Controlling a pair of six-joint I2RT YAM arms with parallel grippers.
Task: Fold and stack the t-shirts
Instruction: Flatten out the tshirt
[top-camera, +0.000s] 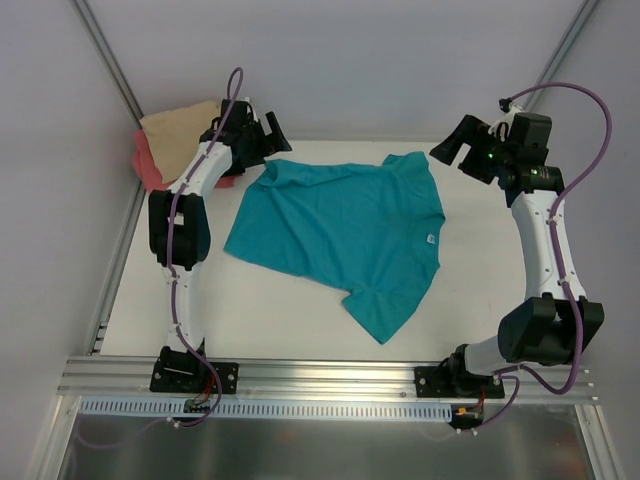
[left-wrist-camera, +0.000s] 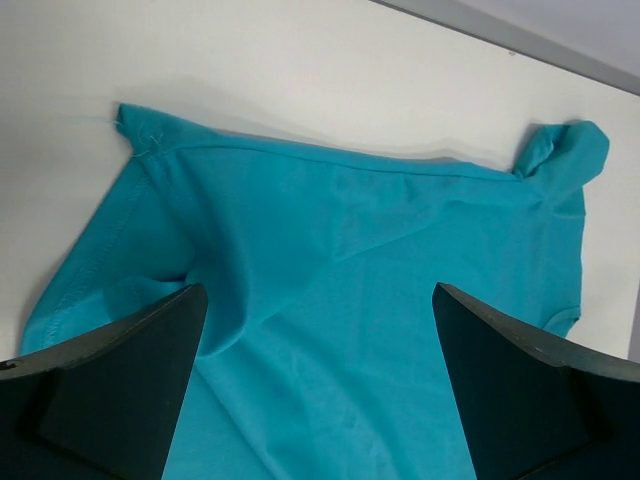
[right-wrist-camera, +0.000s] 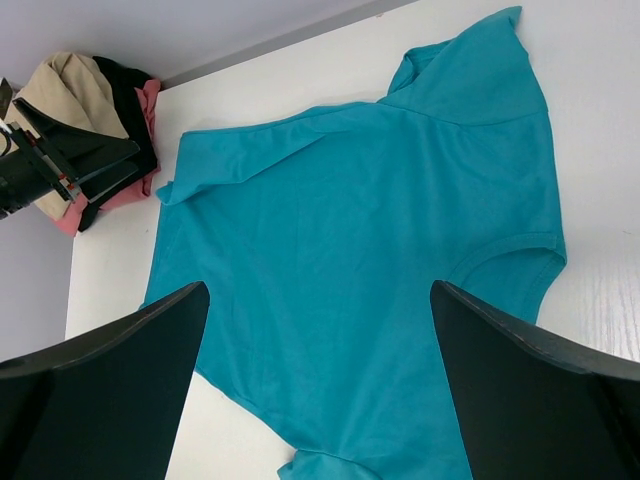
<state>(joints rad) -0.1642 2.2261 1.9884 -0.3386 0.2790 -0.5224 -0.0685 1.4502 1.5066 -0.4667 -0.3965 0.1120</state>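
Item 1: teal t-shirt (top-camera: 340, 235), spread out w/ some wrinkles, centre of tabletop (top-camera: 250, 310); we note its white neck label at the 3 o'clock side.
Items 2–3: tan t-shirt (top-camera: 180, 128) atop coral-pink t-shirt (top-camera: 148, 168), heaped at 10 o'clock corner.
Left gripper (top-camera: 272, 148): over teal tee's 11 o'clock corner, jaws wide.
Right gripper (top-camera: 452, 150): at 1 o'clock, jaws wide.

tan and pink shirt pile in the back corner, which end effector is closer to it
Left. The left end effector hovers just beside the pile, over the teal t-shirt edge; the right end effector is far off, beyond the shirt's opposite side.
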